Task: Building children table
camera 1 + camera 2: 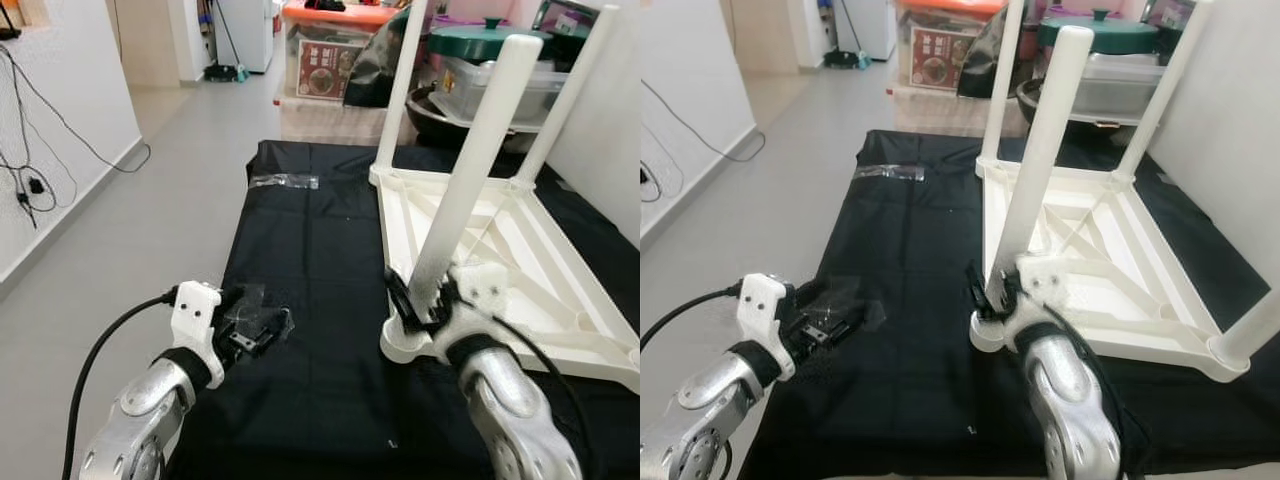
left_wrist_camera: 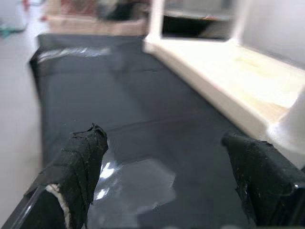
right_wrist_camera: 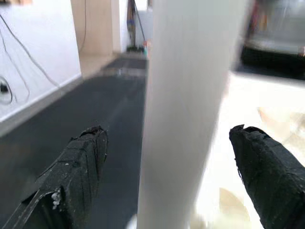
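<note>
Three white legs stand up from the upturned white children's table (image 1: 520, 250), which lies top-down on the right half of a black cloth (image 1: 300, 260) spread over a table. A fourth leg (image 1: 1252, 330) shows at the near right corner in the right eye view, cut off by the frame edge. The nearest leg (image 1: 470, 160) rises at the table's near left corner, and the right gripper (image 1: 420, 300) sits at its base with its black fingers (image 3: 76, 176) spread on either side of the leg, not pressed against it; its socket is partly hidden behind the wrist. The left gripper (image 1: 262, 328) is over the cloth to the left, well apart from the children's table, its fingers (image 2: 78, 167) open and holding nothing, above a crumpled clear plastic wrapper (image 2: 133, 183). Another strip of clear plastic (image 1: 285, 181) lies near the cloth's far edge. Beyond the cloth, a clear storage bin (image 1: 500, 85) stands under a green lid (image 1: 485, 40); its contents cannot be made out. An orange-lidded box (image 1: 330, 55) is beside it. Pale grey floor (image 1: 150, 230) runs left to a white wall with trailing black cables (image 1: 40, 130).
</note>
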Motion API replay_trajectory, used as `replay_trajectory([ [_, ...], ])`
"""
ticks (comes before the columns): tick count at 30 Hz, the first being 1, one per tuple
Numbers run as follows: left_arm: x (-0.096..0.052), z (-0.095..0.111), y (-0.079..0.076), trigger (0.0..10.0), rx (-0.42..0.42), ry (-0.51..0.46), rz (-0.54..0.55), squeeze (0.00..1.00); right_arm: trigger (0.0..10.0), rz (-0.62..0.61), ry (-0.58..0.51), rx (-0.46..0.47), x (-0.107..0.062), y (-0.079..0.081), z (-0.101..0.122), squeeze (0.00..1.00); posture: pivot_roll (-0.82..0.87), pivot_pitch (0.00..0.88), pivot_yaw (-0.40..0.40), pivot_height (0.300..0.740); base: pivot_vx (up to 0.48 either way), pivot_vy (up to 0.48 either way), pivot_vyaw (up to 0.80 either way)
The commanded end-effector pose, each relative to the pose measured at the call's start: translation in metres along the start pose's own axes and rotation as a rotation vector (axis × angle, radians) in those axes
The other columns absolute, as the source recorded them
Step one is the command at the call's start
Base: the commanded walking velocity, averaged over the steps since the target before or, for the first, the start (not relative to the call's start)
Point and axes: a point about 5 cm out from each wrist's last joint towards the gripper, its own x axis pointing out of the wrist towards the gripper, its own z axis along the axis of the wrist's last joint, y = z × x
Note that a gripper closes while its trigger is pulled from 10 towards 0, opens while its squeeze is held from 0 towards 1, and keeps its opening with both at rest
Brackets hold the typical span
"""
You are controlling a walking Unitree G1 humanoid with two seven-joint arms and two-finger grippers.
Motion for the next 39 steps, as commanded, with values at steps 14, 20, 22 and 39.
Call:
replay_trajectory([
  [14, -0.023, -0.013, 0.004, 10.0, 0.007, 0.105, 0.201, 0.00, 10.0, 0.039, 0.151, -0.154, -0.013, 0.000, -0.013, 0.00, 0.04, 0.000, -0.065, 0.740, 0.000, 0.000, 0.00],
  [20, -0.021, -0.013, 0.006, 10.0, 0.013, 0.101, 0.215, 0.00, 10.0, 0.046, 0.108, -0.093, -0.001, 0.001, -0.004, 0.00, 0.05, 0.000, -0.075, 0.740, 0.000, 0.000, 0.00],
  [22, -0.019, -0.012, 0.006, 10.0, 0.014, 0.098, 0.210, 0.00, 10.0, 0.041, 0.102, -0.090, 0.002, 0.000, -0.003, 0.00, 0.05, 0.000, -0.077, 0.740, 0.000, 0.000, 0.00],
  [39, -0.009, -0.009, 0.001, 10.0, 0.002, 0.069, 0.197, 0.00, 0.0, 0.015, 0.132, 0.033, 0.045, -0.001, -0.009, 0.00, 0.07, 0.000, -0.095, 0.740, 0.000, 0.000, 0.00],
])
